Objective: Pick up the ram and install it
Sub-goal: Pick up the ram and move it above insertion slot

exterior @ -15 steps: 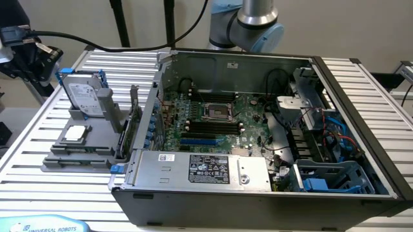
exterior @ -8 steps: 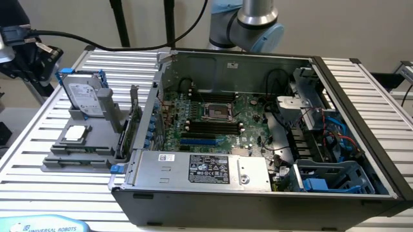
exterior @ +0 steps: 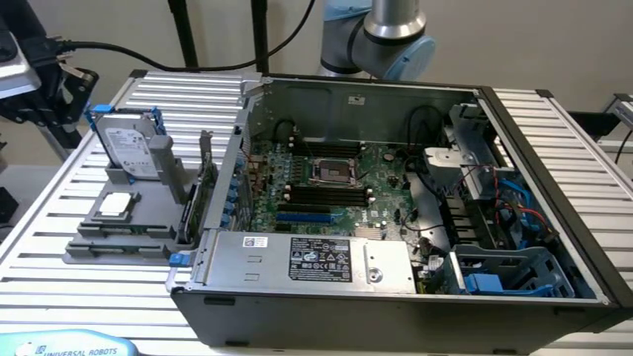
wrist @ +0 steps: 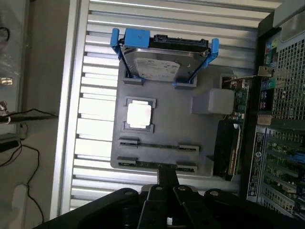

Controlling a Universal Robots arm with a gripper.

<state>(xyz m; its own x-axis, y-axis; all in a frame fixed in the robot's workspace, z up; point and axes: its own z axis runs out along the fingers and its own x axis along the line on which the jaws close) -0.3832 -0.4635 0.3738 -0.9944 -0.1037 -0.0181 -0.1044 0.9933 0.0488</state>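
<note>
We see the gripper [wrist: 167, 177] as a dark shape close to the wrist camera, and it is shut and holding nothing. Its tip overlaps the edge of the ram [wrist: 143, 163], a thin green stick lying flat in a holder on the grey tray [wrist: 200, 157]. We cannot tell whether the two are touching.

Just beyond the ram, a second thin stick [wrist: 157, 145] lies parallel to it in its own holder. Further along the tray sits a square silver chip [wrist: 139, 115] in a pocket. Past that, a hard drive [wrist: 164, 64] stands in a blue frame. A green card [wrist: 228, 148] stands on edge on the side of the tray nearest the computer case [wrist: 281, 143].

In the exterior view, the tray [exterior: 99, 256] sits at the middle left of the frame on the slatted table [exterior: 59, 297], with the hard drive [exterior: 129, 144] upright at its far end. The open computer case [exterior: 554, 148] takes up the centre and right. Inside it we see the motherboard [exterior: 381, 174] and its black memory slots [exterior: 327, 194]. The arm [exterior: 390, 33] rises at the top centre.
</note>
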